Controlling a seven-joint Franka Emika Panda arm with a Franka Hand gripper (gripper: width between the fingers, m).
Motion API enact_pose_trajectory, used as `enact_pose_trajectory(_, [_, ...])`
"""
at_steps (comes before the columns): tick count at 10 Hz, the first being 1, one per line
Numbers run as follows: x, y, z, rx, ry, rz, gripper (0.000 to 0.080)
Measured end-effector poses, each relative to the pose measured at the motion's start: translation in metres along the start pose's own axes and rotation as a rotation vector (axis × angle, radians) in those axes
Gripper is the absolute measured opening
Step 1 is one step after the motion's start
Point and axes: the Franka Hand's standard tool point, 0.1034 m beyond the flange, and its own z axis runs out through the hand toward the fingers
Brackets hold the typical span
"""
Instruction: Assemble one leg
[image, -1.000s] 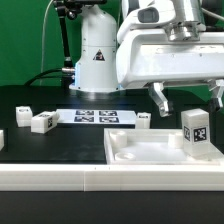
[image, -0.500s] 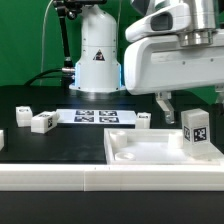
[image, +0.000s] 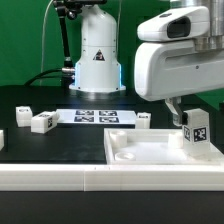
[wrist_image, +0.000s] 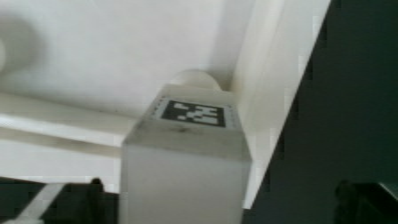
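The leg (image: 195, 129), a small white upright block with black-and-white tags, stands in the corner of the large flat white tabletop piece (image: 140, 152), on the exterior view's right. My gripper (image: 198, 113) hangs right above it, open, with one dark finger (image: 177, 110) showing on the leg's left; the other is hidden at the frame edge. In the wrist view the leg (wrist_image: 183, 160) fills the middle with a tag on its side visible. My gripper (wrist_image: 210, 205) straddles it, with dark fingertips (wrist_image: 50, 203) on either side and a gap on one side.
Four more small white blocks lie on the dark table (image: 22, 116), (image: 42, 122), (image: 143, 119). The marker board (image: 95, 116) lies between them. The robot base (image: 97, 55) stands behind. A white ledge (image: 60, 178) runs along the front.
My gripper has moved toward the exterior view's right, from beside the leg to directly over it, staying open. The leg and the other parts have not moved.
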Motion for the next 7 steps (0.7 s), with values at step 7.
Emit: enact_pose_trajectory(7, [0.0001, 0.0000, 0.0001, 0.000, 0.000, 0.015, 0.0291])
